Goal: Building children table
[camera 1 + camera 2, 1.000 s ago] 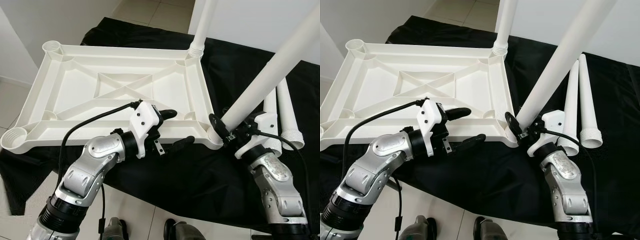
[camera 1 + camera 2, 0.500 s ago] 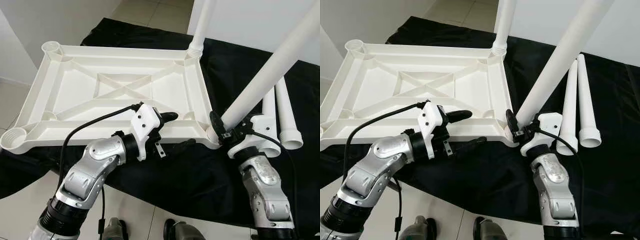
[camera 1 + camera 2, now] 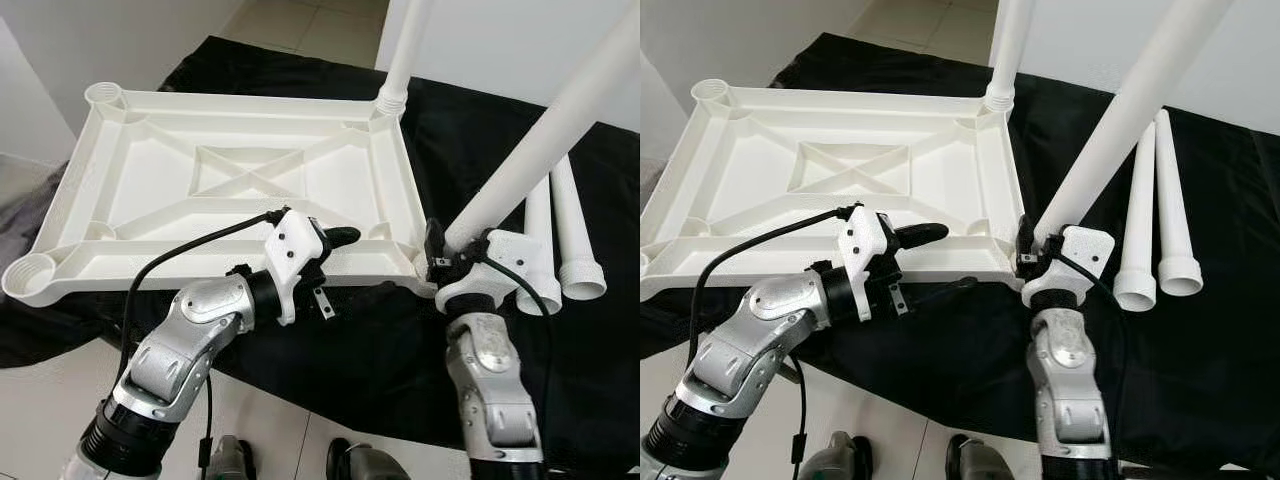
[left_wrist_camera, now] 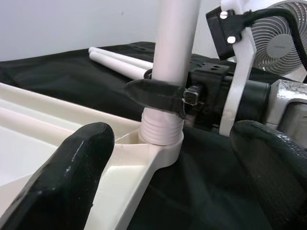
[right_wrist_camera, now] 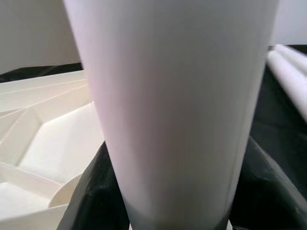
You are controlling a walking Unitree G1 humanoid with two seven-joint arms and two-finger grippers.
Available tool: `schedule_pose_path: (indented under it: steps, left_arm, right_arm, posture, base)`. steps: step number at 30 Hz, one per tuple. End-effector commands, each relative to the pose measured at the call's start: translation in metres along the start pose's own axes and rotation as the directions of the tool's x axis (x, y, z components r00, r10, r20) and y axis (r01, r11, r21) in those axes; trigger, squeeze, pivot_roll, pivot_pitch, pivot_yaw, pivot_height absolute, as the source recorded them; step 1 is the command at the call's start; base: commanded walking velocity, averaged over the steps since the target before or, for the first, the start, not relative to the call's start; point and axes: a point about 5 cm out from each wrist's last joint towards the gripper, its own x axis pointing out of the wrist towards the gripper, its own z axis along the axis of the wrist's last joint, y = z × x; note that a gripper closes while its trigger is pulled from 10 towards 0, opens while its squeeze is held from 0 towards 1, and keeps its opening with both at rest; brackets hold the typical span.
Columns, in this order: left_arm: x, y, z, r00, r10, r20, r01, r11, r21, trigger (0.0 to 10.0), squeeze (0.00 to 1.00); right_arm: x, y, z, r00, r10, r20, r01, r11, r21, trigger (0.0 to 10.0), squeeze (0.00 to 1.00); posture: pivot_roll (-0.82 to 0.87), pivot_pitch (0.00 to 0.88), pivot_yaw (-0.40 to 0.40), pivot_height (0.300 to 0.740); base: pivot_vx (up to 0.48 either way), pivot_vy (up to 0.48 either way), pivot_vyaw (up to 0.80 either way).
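The white tabletop [image 3: 240,180] lies upside down on a black cloth. One white leg [image 3: 402,50] stands in its far right corner socket. My right gripper [image 3: 1033,252] is shut on a second leg [image 3: 1120,120] just above its threaded end [image 4: 160,134]. That end sits in the near right corner socket, and the leg leans up to the right. One black right fingertip [image 4: 158,96] wraps the leg. My left gripper [image 3: 940,260] is open astride the tabletop's near rim, just left of that corner. One of its fingers [image 4: 81,163] lies over the rim, the other below.
Two loose white legs [image 3: 545,235] [image 3: 580,225] lie side by side on the black cloth [image 3: 400,340] to the right. Tiled floor [image 3: 30,400] lies off the cloth's near left edge. A fan [image 4: 283,28] stands beyond the right arm.
My right arm has swung left toward the near right corner, and the held leg's threaded end now sits at the socket. The left gripper has stayed at the rim.
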Motion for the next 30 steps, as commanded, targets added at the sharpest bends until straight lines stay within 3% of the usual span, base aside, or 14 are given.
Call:
schedule_pose_path:
  steps: [1,13,14,16,21,27,28,30]
  left_arm:
    - [0.001,-0.005,-0.001,1.000,-0.009,-0.003,0.009,1.000,-0.013,10.0,0.00]
    - [0.001,-0.005,-0.001,1.000,-0.010,-0.002,0.010,1.000,-0.016,10.0,0.00]
    - [0.001,-0.005,-0.001,1.000,-0.009,-0.003,0.009,1.000,-0.018,10.0,0.00]
    - [0.001,-0.005,-0.001,1.000,-0.009,-0.003,0.009,1.000,-0.018,10.0,0.00]
    - [0.001,-0.005,-0.002,1.000,-0.008,-0.005,0.008,1.000,-0.021,10.0,0.00]
    - [0.001,-0.005,-0.002,1.000,-0.005,-0.004,0.005,1.000,-0.023,10.0,0.00]
    - [0.000,-0.005,-0.001,1.000,-0.005,-0.004,0.005,1.000,-0.023,10.0,0.00]
    - [0.000,-0.006,-0.001,1.000,-0.005,-0.005,0.005,1.000,-0.025,10.0,0.00]
  right_arm:
    - [-0.005,-0.012,-0.021,0.990,-0.088,-0.108,0.081,0.994,-0.069,10.0,0.00]
    - [-0.005,-0.013,-0.019,0.994,-0.046,-0.098,0.040,0.997,-0.062,10.0,0.00]
    - [-0.005,-0.013,-0.018,0.996,-0.021,-0.086,0.017,0.999,-0.048,10.0,1.00]
    - [-0.005,-0.013,-0.018,0.996,-0.021,-0.086,0.017,0.999,-0.048,10.0,1.00]
    - [0.004,-0.016,-0.011,0.991,0.130,-0.036,-0.130,0.991,0.022,10.0,1.00]
    - [0.010,-0.018,-0.005,0.972,0.232,-0.019,-0.232,0.972,0.023,10.0,1.00]
    - [0.011,-0.019,-0.003,0.960,0.280,-0.019,-0.280,0.960,0.016,10.0,0.00]
    - [0.013,-0.019,-0.002,0.942,0.334,-0.023,-0.334,0.943,0.010,10.0,0.00]
  posture:
    - [0.05,0.196,-0.053,0.740]
    - [0.04,0.199,-0.054,0.740]
    - [0.04,0.201,-0.051,0.740]
    - [0.04,0.201,-0.051,0.740]
    - [0.04,0.198,-0.052,0.740]
    - [0.04,0.198,-0.051,0.740]
    - [0.04,0.198,-0.053,0.740]
    - [0.05,0.198,-0.051,0.740]
  base:
    - [0.000,0.000,0.00]
    - [0.000,0.000,0.00]
    - [0.000,0.000,0.00]
    - [0.000,0.000,0.00]
    - [0.000,0.000,0.00]
    - [0.000,0.000,0.00]
    - [0.000,0.000,0.00]
    - [0.000,0.000,0.00]
